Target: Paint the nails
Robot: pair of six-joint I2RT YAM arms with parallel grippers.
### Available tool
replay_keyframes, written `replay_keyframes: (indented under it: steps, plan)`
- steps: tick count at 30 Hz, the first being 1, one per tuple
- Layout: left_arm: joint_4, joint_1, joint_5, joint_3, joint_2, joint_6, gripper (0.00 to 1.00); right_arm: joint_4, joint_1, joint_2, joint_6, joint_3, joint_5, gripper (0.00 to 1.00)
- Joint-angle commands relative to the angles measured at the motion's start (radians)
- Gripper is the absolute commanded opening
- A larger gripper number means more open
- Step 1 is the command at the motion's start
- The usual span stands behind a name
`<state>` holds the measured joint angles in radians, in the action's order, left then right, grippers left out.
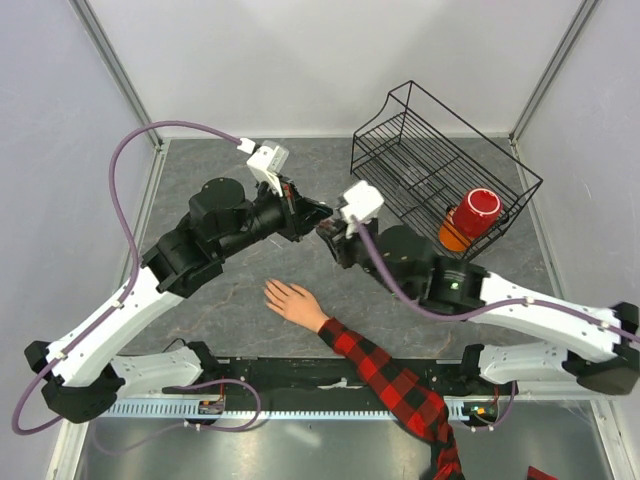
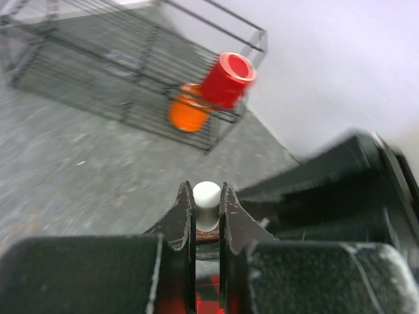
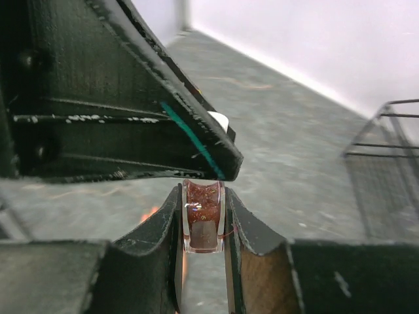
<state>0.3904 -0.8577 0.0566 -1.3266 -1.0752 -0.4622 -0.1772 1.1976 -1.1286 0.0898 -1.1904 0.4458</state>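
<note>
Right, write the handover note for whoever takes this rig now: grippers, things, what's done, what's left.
Left gripper: shut on the white cap.
Right gripper: shut on the bottle, met by the left one mid-scene.
Hand: flat on the table, apart from both grippers.
Done: bottle gripped at both ends; cap looks still on.
Left: take the cap off, then paint the nails, which are too small here to judge.

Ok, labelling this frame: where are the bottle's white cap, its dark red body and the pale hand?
white cap [image 2: 207, 194]: left wrist view, its rounded top.
dark red body [image 3: 203, 208]: right wrist view, its front face.
pale hand [image 1: 291, 301]: top view, its middle.
</note>
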Motion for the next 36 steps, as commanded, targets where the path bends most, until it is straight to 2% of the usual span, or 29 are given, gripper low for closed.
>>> replay_keyframes:
  steps: [1, 2, 5, 7, 8, 10, 11, 12, 13, 19, 20, 23, 25, 28, 32, 33, 34, 36]
  plan:
    - [0.010, -0.017, -0.317, -0.023, -0.037, -0.082, 0.02, 0.091, 0.102, -0.068, -0.172, -0.058, 0.300, 0.00]
    - [0.005, -0.017, -0.323, -0.022, -0.034, -0.087, 0.02, 0.119, 0.100, -0.068, -0.188, -0.046, 0.298, 0.00]
    - [-0.034, -0.015, -0.281, -0.013, -0.029, -0.078, 0.02, 0.169, 0.086, -0.028, -0.225, 0.016, 0.138, 0.00]
    - [-0.067, -0.009, -0.198, 0.001, -0.020, -0.066, 0.11, 0.217, 0.073, 0.021, -0.217, 0.051, 0.016, 0.00]
    - [-0.079, -0.003, -0.167, 0.006, -0.014, -0.061, 0.29, 0.209, 0.066, 0.029, -0.200, 0.058, -0.027, 0.00]
    - [-0.106, 0.022, -0.074, 0.027, 0.006, -0.061, 0.53, 0.180, 0.056, 0.035, -0.190, 0.051, -0.112, 0.00]
    - [-0.111, 0.034, -0.039, 0.032, 0.012, -0.061, 0.83, 0.156, 0.054, 0.039, -0.174, 0.048, -0.133, 0.00]
    - [-0.111, 0.061, 0.033, 0.032, 0.027, -0.062, 0.93, 0.145, 0.050, 0.050, -0.170, 0.049, -0.159, 0.00]
    - [-0.108, 0.077, 0.072, 0.029, 0.034, -0.062, 0.99, 0.136, 0.046, 0.056, -0.165, 0.049, -0.189, 0.00]
    - [-0.151, 0.180, 0.333, 0.053, 0.113, -0.056, 1.00, 0.071, -0.022, 0.115, -0.093, 0.081, -0.326, 0.00]
    - [-0.162, 0.193, 0.365, 0.056, 0.121, -0.056, 1.00, 0.071, -0.058, 0.136, -0.064, 0.086, -0.396, 0.00]
    - [-0.203, 0.207, 0.489, 0.060, 0.142, -0.061, 1.00, 0.074, -0.125, 0.168, -0.006, 0.104, -0.507, 0.00]
    - [-0.202, 0.210, 0.557, 0.044, 0.139, -0.058, 1.00, 0.077, -0.141, 0.184, 0.019, 0.118, -0.527, 0.00]
    - [-0.157, 0.212, 0.578, 0.015, 0.123, -0.055, 1.00, 0.077, -0.151, 0.202, 0.034, 0.129, -0.541, 0.00]
    - [-0.050, 0.212, 0.494, -0.035, 0.098, -0.044, 0.99, 0.077, -0.153, 0.211, 0.036, 0.138, -0.533, 0.00]
    - [0.026, 0.213, 0.470, -0.081, 0.068, -0.041, 0.97, 0.077, -0.151, 0.213, 0.036, 0.140, -0.524, 0.00]
    - [0.065, 0.213, 0.465, -0.109, 0.051, -0.033, 0.90, 0.076, -0.153, 0.213, 0.034, 0.141, -0.521, 0.00]
    - [0.145, 0.213, 0.456, -0.187, 0.000, -0.010, 0.83, 0.073, -0.155, 0.210, 0.024, 0.140, -0.513, 0.00]
